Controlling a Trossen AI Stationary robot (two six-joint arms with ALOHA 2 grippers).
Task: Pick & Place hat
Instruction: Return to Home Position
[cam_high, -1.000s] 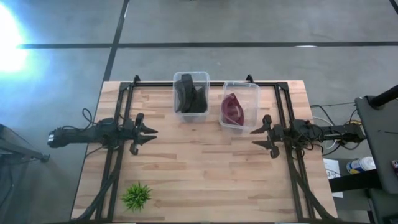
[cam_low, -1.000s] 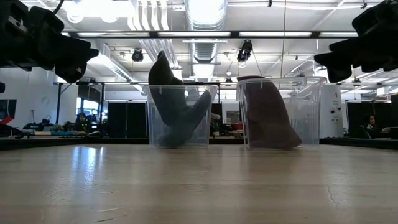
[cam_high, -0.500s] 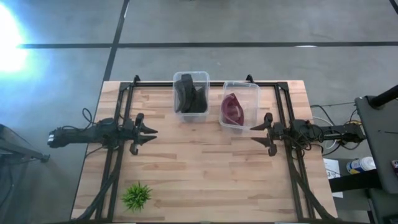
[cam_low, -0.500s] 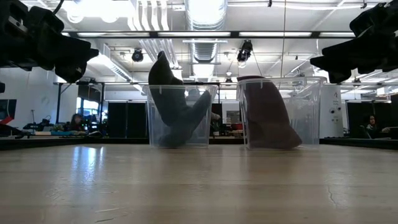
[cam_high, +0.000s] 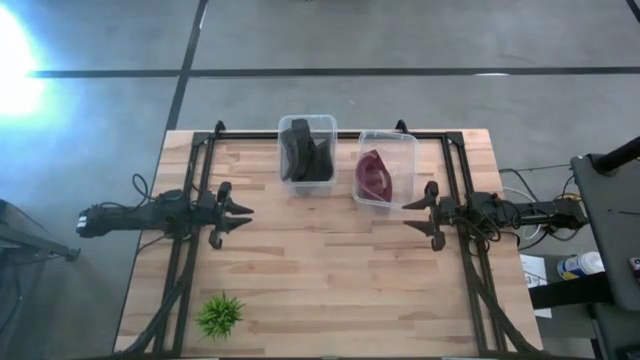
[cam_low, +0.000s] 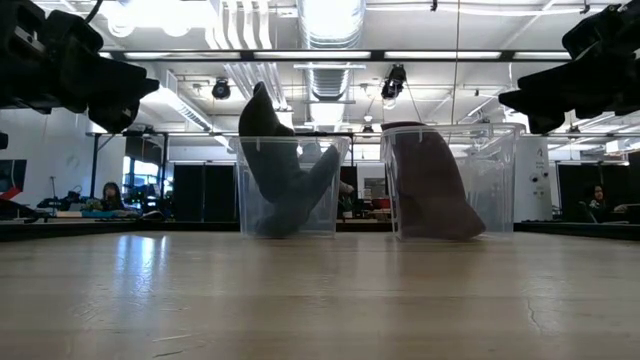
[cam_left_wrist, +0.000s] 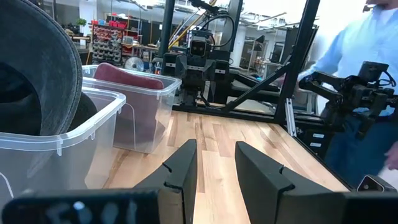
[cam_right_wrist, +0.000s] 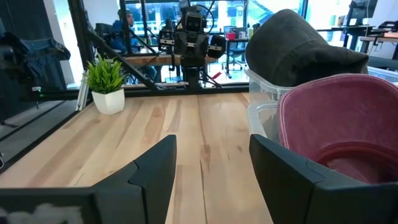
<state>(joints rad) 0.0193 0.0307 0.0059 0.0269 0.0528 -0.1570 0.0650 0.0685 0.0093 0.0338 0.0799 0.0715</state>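
A dark grey hat (cam_high: 305, 152) stands in the left clear bin (cam_high: 307, 124) at the table's far side, its crown sticking above the rim (cam_low: 262, 112). A maroon hat (cam_high: 374, 176) leans inside the right clear bin (cam_high: 387, 140), also seen in the right wrist view (cam_right_wrist: 339, 121). My left gripper (cam_high: 244, 212) hovers open above the table left of the bins (cam_left_wrist: 211, 163). My right gripper (cam_high: 410, 215) hovers open just near of the maroon hat's bin (cam_right_wrist: 211, 163). Neither gripper holds anything.
A small green potted plant (cam_high: 220, 315) stands near the table's near-left corner. The black frame rails (cam_high: 190, 240) run along both sides of the wooden table. A person in a light blue shirt (cam_left_wrist: 373, 43) is beyond the table's right side.
My right gripper has moved slightly toward the table's far side, closer to the maroon hat's bin. Its fingers have stayed open. The left arm has kept still.
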